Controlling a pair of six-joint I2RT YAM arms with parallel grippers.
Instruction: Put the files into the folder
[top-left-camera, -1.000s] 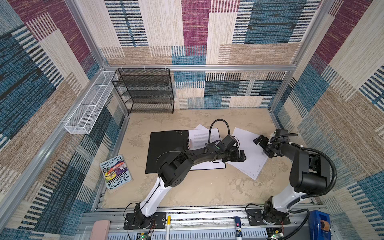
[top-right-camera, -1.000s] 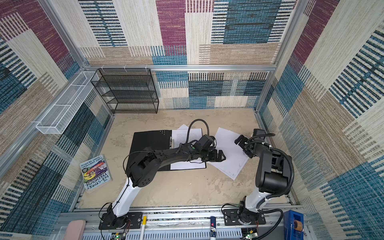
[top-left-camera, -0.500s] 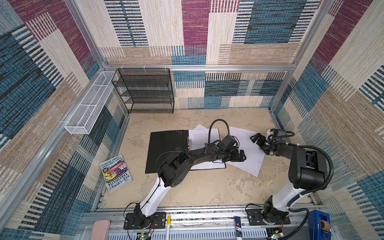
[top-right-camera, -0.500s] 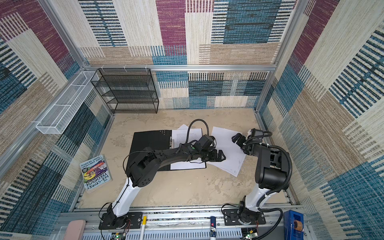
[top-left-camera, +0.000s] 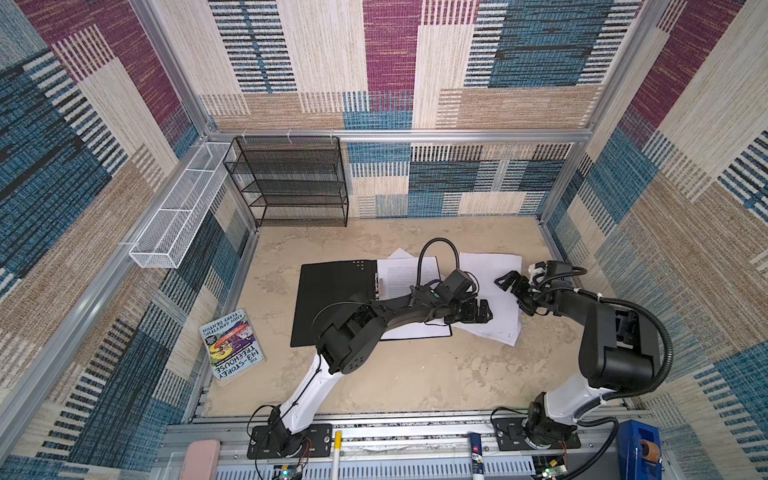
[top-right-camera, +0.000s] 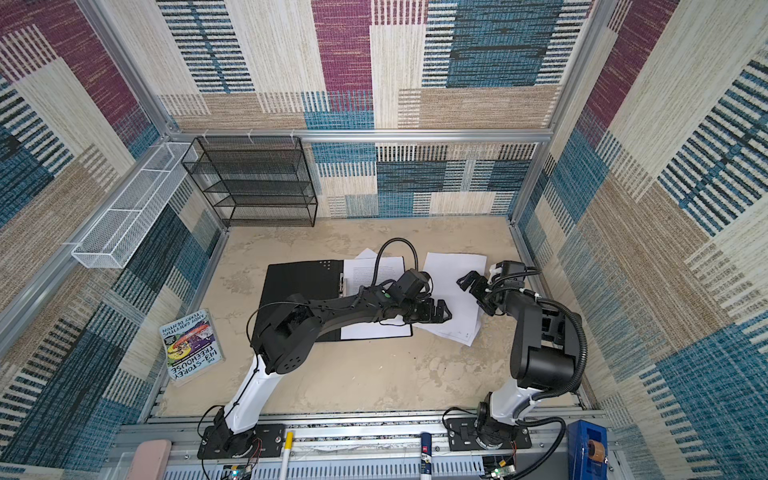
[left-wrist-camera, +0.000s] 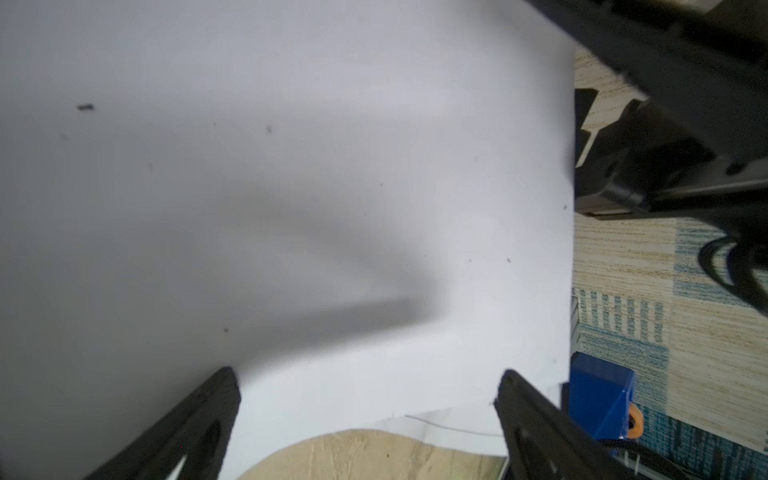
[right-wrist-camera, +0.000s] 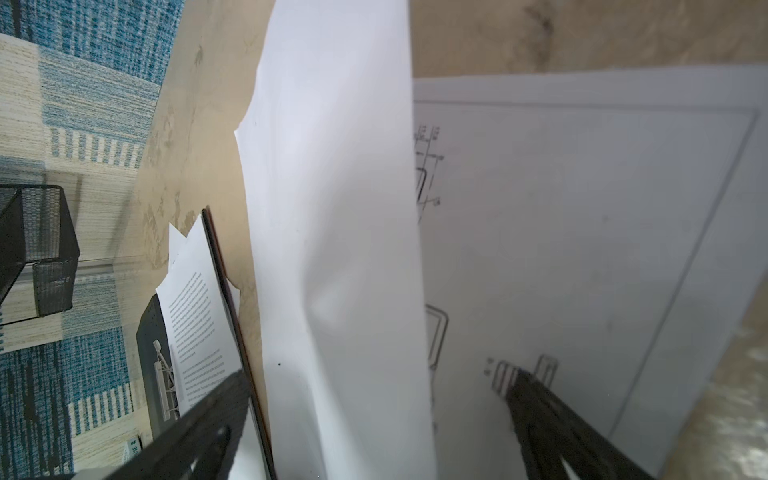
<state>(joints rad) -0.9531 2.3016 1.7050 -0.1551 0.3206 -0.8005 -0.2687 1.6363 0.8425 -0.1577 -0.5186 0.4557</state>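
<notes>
A: How far along?
B: Partway. The folder (top-left-camera: 332, 299) lies open, with a printed sheet (top-left-camera: 401, 276) inside, just to the left of the left gripper (top-left-camera: 484, 313).
A: What's left?
B: The loose white sheets (top-left-camera: 494, 270) under both sets of fingers, beside the folder. The right gripper (top-left-camera: 513, 294) hovers there too; all fingers are apart, gripping nothing.
A: Obstacles?
B: The left arm (top-left-camera: 395, 309) crosses the folder; the paperback book (top-left-camera: 230, 349) lies well away.

Both arms (top-left-camera: 374, 316) are black with white lower links (top-left-camera: 307, 390) and looping black cables (top-left-camera: 436, 243).
</notes>
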